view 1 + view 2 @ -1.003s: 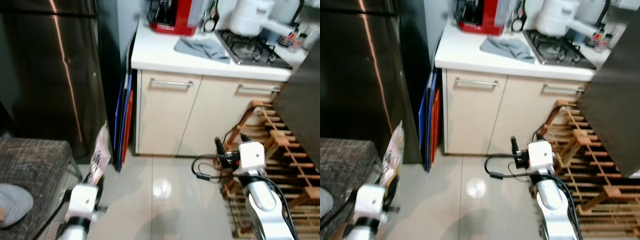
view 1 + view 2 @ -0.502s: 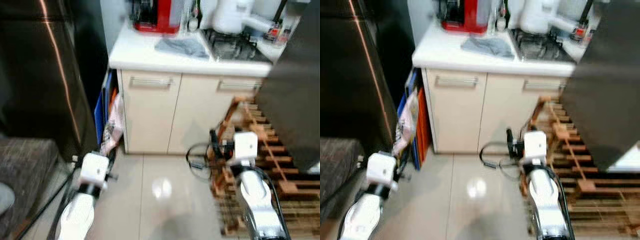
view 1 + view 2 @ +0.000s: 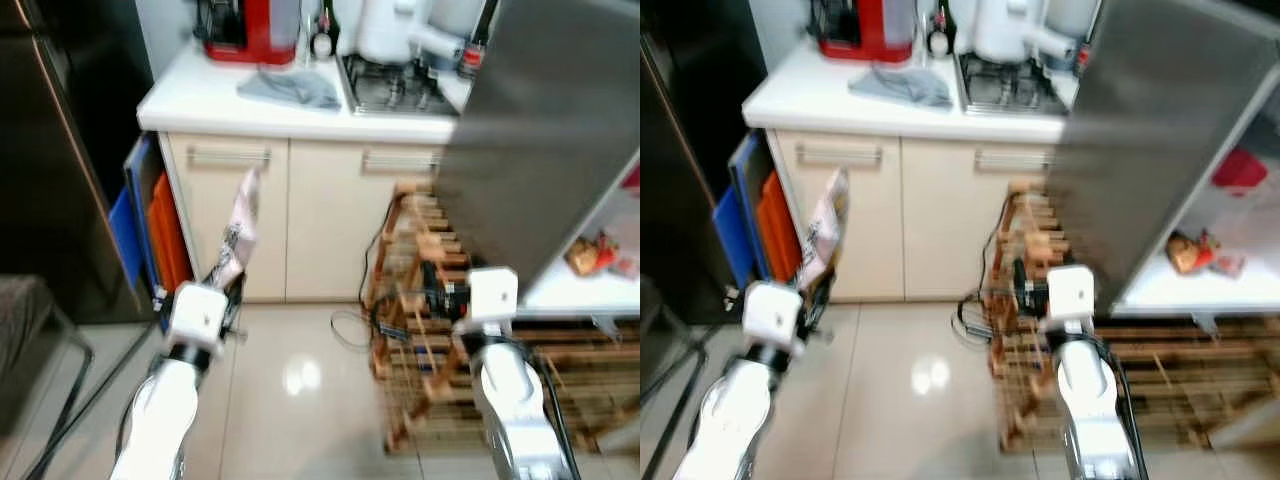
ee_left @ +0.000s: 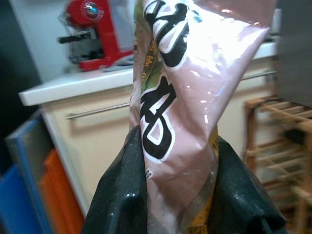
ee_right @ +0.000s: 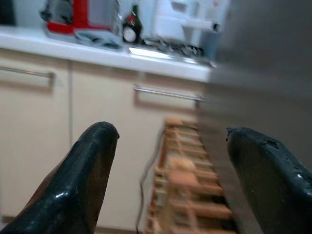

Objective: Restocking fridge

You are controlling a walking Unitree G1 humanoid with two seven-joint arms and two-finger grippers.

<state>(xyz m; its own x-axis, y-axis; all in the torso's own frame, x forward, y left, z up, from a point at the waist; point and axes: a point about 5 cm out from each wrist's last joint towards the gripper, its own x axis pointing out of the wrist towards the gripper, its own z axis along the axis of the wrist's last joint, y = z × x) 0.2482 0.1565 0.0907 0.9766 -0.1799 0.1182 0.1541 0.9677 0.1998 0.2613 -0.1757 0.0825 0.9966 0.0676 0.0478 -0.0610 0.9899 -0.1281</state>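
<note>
Facing the kitchen bench [image 3: 300, 105] with an open fridge door [image 3: 540, 130] now swung into view on the right; a second ago the bench, the rack and only part of the grey door showed, so camera has turned right toward the fridge. Left claw [image 3: 232, 285] holding a pink snack packet [image 3: 240, 232] upright, in front of the cupboard doors, near the blue and orange boards [image 3: 145, 225] leaning at the bench end. Right claw [image 3: 432, 293] low, in front of a wooden rack [image 3: 420, 260] on the floor.

Right eye view: same layout; lit fridge shelf [image 3: 1200, 290] visible past the door, with a small brown item [image 3: 1185, 250] and a red container [image 3: 1240, 170] on it. Packet well apart from that shelf.

Left wrist view: packet [image 4: 185, 97] pinched between the two black fingers [image 4: 122, 195], standing tall and wrinkled; red coffee machine [image 4: 92, 34] behind.

Right wrist view: fingers [image 5: 92, 165] spread wide, nothing between them; rack and grey door edge ahead.

Judged: approach phase, fridge interior now reachable by sight, packet not yet placed. Next needs stepping closer without clipping the rack.
</note>
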